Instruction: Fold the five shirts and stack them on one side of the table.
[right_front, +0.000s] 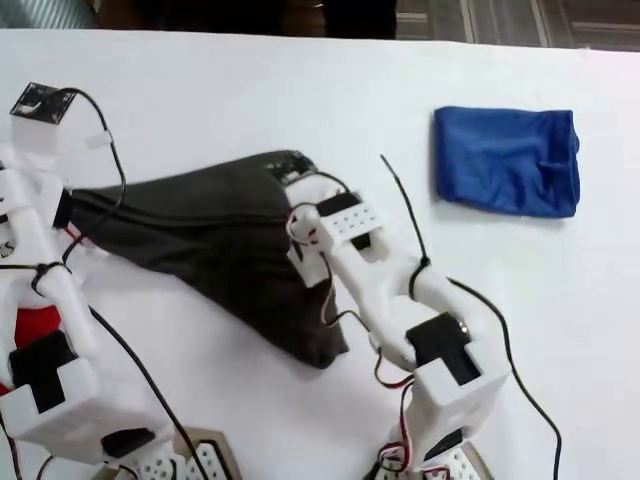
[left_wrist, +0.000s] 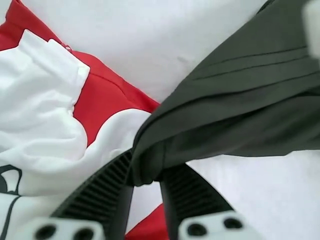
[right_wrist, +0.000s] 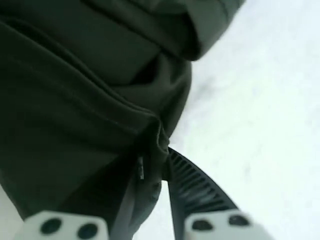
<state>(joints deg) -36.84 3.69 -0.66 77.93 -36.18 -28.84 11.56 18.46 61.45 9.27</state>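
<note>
The dark shirt (right_front: 225, 245) stretches between my two pincers over the white table (right_front: 250, 90). My left pincer (left_wrist: 147, 182) is clamped on one bunched corner of it. My right pincer (right_wrist: 152, 175) nips a fold at the opposite edge. A red and white shirt (left_wrist: 102, 97) lies just beneath my left pincer. A folded blue shirt (right_front: 507, 160) rests well beyond my right pincer, on the side away from the left one.

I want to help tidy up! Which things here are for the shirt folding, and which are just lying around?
For the job: dark shirt, pinched by left gripper and right gripper; folded blue shirt; red and white shirt.
Just there: white table; black cable on an arm.
</note>
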